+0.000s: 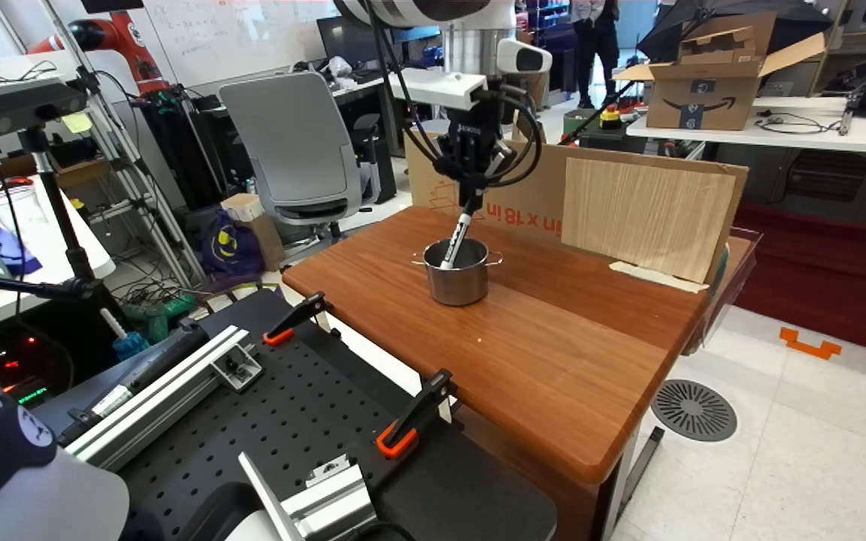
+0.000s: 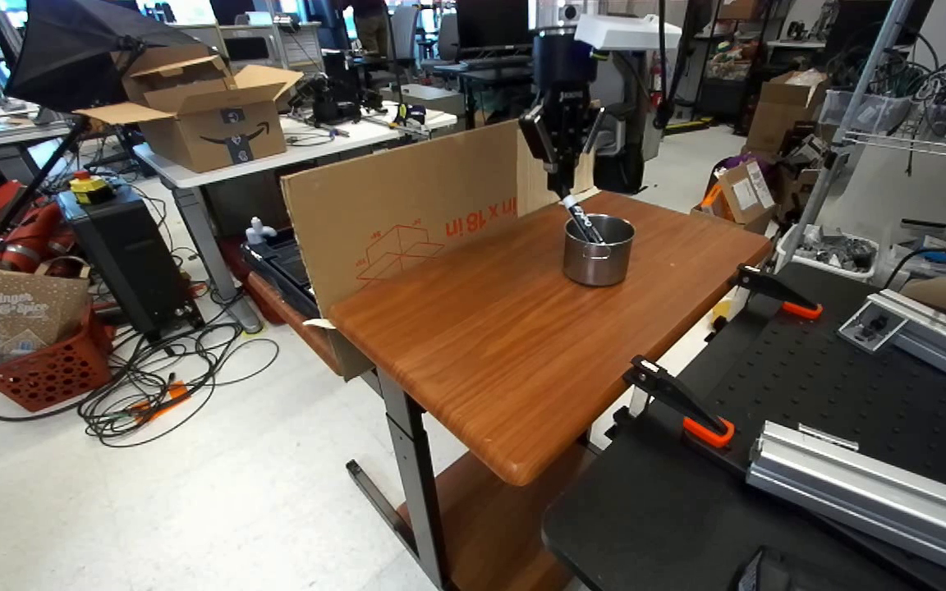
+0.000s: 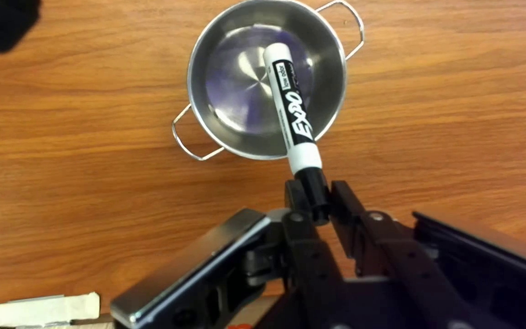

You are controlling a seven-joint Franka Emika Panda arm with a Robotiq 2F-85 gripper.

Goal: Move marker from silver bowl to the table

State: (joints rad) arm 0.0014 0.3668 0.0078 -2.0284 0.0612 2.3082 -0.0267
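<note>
The marker [image 3: 292, 100] is white with a black EXPO label and a black cap. My gripper [image 3: 316, 189] is shut on the black cap end. The marker hangs tilted, and its white lower end is inside the mouth of the silver bowl [image 3: 331, 73]; whether it touches the bowl cannot be told. In both exterior views the gripper [image 1: 470, 204] is above the bowl's rim, with the marker [image 1: 455, 242] [image 2: 584, 222] slanting into the bowl [image 1: 458, 287] [image 2: 596, 267]. The bowl stands upright on the reddish-brown table [image 1: 553, 361] [image 2: 473, 328].
A cardboard sheet [image 2: 407, 222] with a pale plywood board [image 1: 647, 214] stands upright along one table edge. A black perforated bench [image 1: 313, 421] with orange-and-black clamps [image 1: 418, 413] adjoins the opposite edge. The bowl has wire handles on two sides [image 3: 178, 132].
</note>
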